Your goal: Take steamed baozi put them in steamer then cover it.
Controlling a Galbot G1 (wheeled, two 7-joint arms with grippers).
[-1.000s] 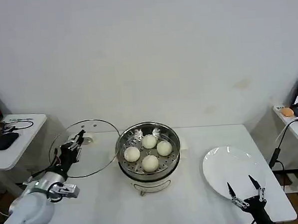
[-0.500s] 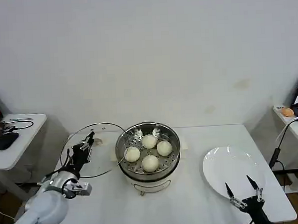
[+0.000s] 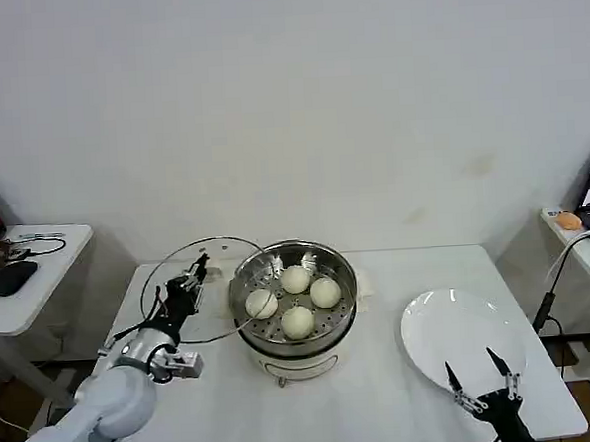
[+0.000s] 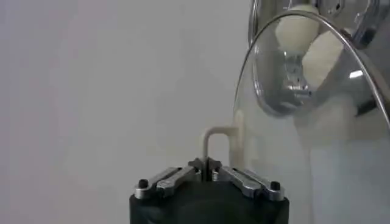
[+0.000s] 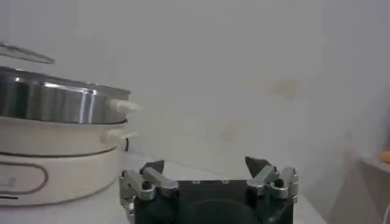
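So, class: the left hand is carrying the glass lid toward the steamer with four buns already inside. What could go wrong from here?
1. The left hand pinches the cover only by its small handle, so the tilted glass could swing or slip.
2. The cover's rim is close to the steamer wall and might knock it instead of clearing the top.
3. If it lands tilted, it could press on the steamed baozi or sit askew.

The right hand waits open near the plate.

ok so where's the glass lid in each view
Head view: the cover is held by the left gripper, left of the steamer.
Left wrist view: its glass fills the right side, handle in the gripper.
Right wrist view: only its rim peeks above the steamer.
Shared landmark: the steamer.
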